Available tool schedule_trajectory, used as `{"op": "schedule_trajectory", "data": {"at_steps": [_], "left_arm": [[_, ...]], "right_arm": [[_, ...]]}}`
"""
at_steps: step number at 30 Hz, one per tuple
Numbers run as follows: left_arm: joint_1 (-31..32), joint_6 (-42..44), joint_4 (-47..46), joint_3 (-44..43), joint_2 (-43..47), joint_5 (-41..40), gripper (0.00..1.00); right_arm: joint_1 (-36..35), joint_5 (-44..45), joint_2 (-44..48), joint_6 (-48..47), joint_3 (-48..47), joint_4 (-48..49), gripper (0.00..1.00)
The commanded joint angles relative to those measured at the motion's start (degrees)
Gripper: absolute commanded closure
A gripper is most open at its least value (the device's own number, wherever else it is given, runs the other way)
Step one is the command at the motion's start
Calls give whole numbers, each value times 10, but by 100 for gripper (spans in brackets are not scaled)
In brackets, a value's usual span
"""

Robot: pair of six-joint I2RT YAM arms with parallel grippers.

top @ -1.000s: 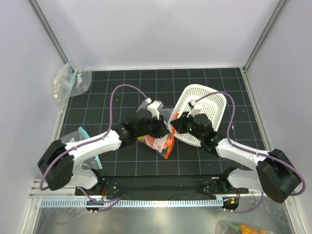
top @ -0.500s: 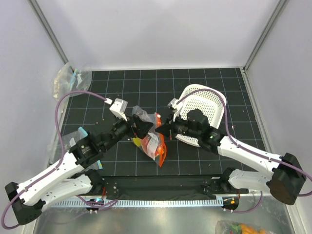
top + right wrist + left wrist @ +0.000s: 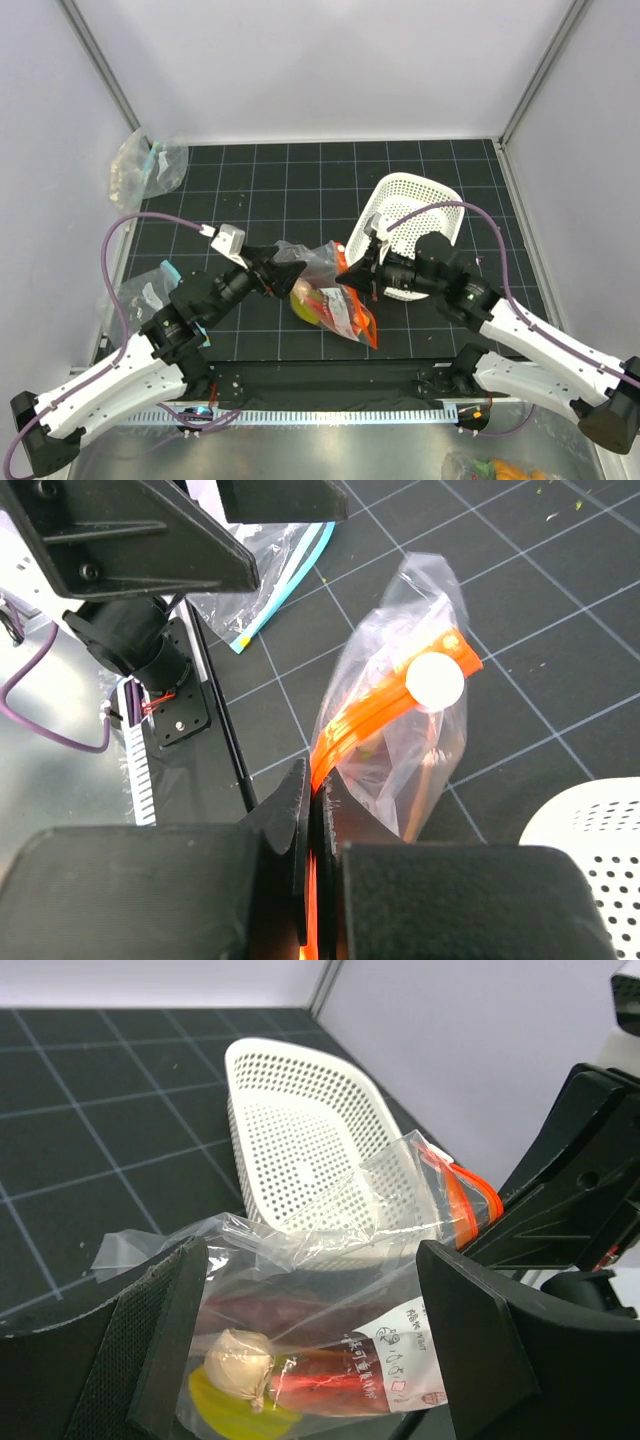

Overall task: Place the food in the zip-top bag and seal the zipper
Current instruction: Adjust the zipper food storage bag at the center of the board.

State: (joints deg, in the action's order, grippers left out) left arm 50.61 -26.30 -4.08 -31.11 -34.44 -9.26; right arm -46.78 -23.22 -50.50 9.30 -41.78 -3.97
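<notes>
Basically, the food looks bagged and the seal is what's left. The zip-top bag (image 3: 335, 300) sits near mid-tabletop (image 3: 260, 190), btwn the two arms and just beside the white basket (image 3: 420, 210), which is standing upright w/ nothing visible inside. Thru the clear film: a peach ball (image 3: 240, 1360), a yellow lemon (image 3: 235, 1412) touching it, and a dark red piece (image 3: 300, 1318) alongside. Other pieces are too hidden to name.

The right pincer (image 3: 312, 780) is clamped tight on the zipper (image 3: 385, 705), w/ the red-orange strip running out from btwn its jaws. Prob. reason: it pins one end, so the contents stay down in the pouch and the strip is taut enough to press along.

The left pincer (image 3: 315, 1280) stands wide apart, one finger each side of the bag's body, holding nothing. Can't tell if the film brushes the pads. It seems staged to come in on the zipper opposite the right one. Whether the strip is partly pressed shut, can't tell. Risk: crinkly film bunches in the strip.
</notes>
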Motion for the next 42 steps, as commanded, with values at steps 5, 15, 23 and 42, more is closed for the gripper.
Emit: {"op": "schedule_trajectory", "data": {"at_steps": [5, 15, 23, 42], "left_arm": [[1, 30, -134, 40, 27, 29, 11], [0, 46, -203, 41, -16, 152, 11], [0, 40, -220, 39, -28, 217, 11], [0, 11, -236, 20, -89, 276, 87]], "right_arm": [[-10, 10, 38, -36, -23, -8, 99], [-11, -141, 41, -46, -36, -14, 99], [-16, -188, 38, -48, -34, -9, 99], [-17, -115, 38, -44, -31, -13, 83]]}}
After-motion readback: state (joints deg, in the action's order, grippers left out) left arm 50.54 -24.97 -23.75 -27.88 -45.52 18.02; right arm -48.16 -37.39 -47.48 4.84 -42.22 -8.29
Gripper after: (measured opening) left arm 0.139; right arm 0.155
